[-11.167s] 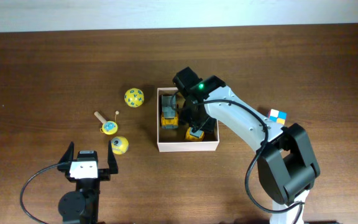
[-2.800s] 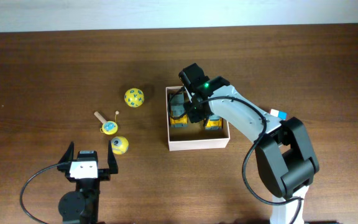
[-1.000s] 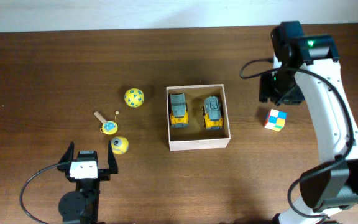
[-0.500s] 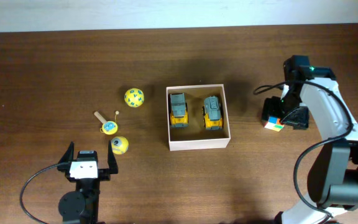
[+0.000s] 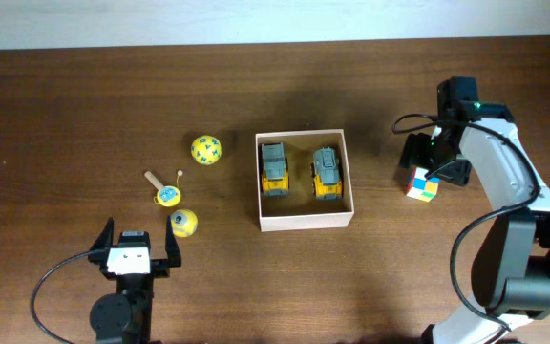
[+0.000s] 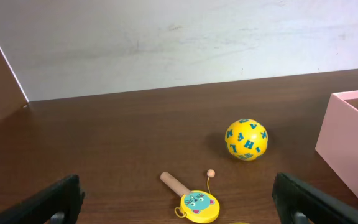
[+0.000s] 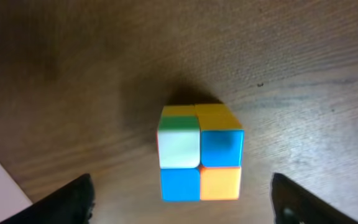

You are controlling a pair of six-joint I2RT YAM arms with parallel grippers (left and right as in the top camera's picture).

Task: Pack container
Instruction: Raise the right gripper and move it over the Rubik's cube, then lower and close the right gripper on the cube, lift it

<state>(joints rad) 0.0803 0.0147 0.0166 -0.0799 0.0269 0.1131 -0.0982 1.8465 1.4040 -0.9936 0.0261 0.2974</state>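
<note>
The container (image 5: 306,223) is a shallow square box with pale walls in the middle of the table. Two yellow-and-grey toy trucks (image 5: 274,169) (image 5: 326,172) lie side by side inside it. To its right a small multicoloured cube (image 5: 422,185) sits on the wood. My right gripper (image 5: 431,164) hovers over the cube, open. In the right wrist view the cube (image 7: 199,152) lies between the spread fingers of the gripper (image 7: 185,202), untouched. My left gripper (image 5: 137,241) rests open at the front left and holds nothing.
Left of the box lie a yellow ball with blue letters (image 5: 206,150) (image 6: 247,139), a yellow rattle drum with a wooden handle (image 5: 166,195) (image 6: 196,205), and a second yellow ball (image 5: 183,224). The box's pink wall (image 6: 350,146) shows at the right of the left wrist view.
My right arm moved right from over the box to the cube's spot and its jaws spread wider. The box has shifted a little to the right; the cube and the left arm have not moved.
</note>
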